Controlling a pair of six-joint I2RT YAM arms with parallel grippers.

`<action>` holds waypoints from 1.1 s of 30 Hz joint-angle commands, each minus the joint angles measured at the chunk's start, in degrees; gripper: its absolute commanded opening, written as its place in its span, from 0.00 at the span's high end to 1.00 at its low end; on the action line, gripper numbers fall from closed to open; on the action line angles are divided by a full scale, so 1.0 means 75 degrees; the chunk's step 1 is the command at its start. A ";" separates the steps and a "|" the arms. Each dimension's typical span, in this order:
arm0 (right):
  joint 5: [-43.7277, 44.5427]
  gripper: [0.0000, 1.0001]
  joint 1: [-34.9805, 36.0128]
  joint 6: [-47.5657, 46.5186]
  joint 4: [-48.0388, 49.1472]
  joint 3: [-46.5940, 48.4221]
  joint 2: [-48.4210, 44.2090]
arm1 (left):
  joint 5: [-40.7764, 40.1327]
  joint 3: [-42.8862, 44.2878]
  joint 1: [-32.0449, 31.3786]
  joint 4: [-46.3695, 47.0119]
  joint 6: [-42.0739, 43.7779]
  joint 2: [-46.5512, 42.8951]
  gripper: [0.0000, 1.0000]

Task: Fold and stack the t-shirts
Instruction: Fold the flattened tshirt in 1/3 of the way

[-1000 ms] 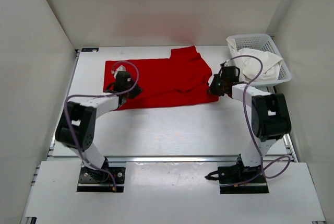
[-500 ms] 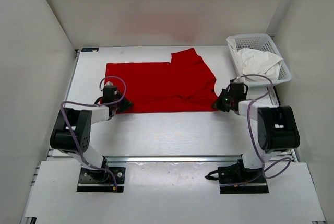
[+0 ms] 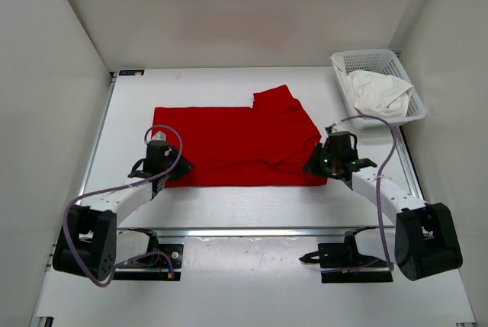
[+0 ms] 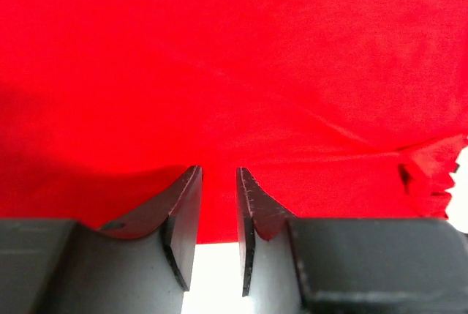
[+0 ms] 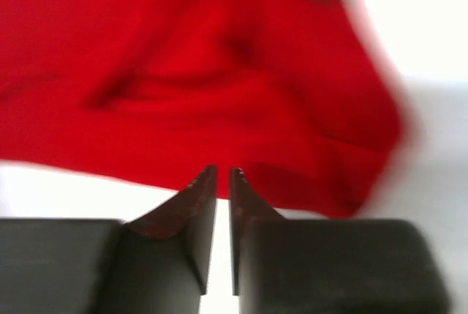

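mostly flat, the soft red shirt (image 3: 236, 140) lay as a creased rectangle on the smooth white table (image 3: 252, 201), the left gripper (image 4: 218, 175) parted and the right gripper (image 5: 223, 175) barely parted at its near hem, both empty.

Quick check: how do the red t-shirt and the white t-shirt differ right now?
The red t-shirt lies spread out on the table; the white t-shirt sits crumpled in the basket. The left gripper and right gripper are both at the red t-shirt's near edge, while the white t-shirt has no gripper near it. Both are plain cloth, and neither is stacked.
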 commanded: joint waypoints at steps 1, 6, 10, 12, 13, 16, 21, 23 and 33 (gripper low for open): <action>0.0124 0.85 0.0886 -0.0144 0.0221 0.0877 -0.0004 | -0.0354 0.0691 -0.0308 -0.0365 0.0337 -0.0398 0.63; -0.0145 0.76 0.1614 0.0056 0.1371 0.1498 0.1457 | -0.0274 0.0610 -0.0999 -0.0037 0.0232 -0.0398 0.63; -0.0273 0.71 0.1603 0.0149 0.1688 0.1967 0.2456 | -0.0202 0.0376 -0.1094 0.0114 0.0173 -0.0398 0.63; -0.0251 0.68 0.1696 0.0196 0.1700 0.2073 0.2715 | -0.0121 0.0294 -0.1012 0.0326 0.0208 -0.0409 0.63; -0.0193 0.68 0.1731 0.0208 0.1700 0.2097 0.2832 | -0.0167 0.0258 -0.0989 0.0360 0.0197 -0.0456 0.63; -0.0122 0.64 0.1860 0.0185 0.1700 0.2144 0.3066 | -0.0168 0.0165 -0.1047 0.0466 0.0185 -0.0433 0.64; -0.0180 0.63 0.2001 0.0243 0.1654 0.2342 0.3395 | -0.0203 0.0235 -0.1246 0.0583 0.0138 -0.0292 0.63; -0.0169 0.62 0.1966 0.0231 0.1700 0.2401 0.3489 | -0.0238 0.0235 -0.1351 0.0595 0.0138 -0.0211 0.63; -0.0275 0.83 0.1720 0.0185 0.1876 0.3009 0.4027 | -0.0156 0.0141 -0.1200 0.0771 0.0115 -0.0046 0.63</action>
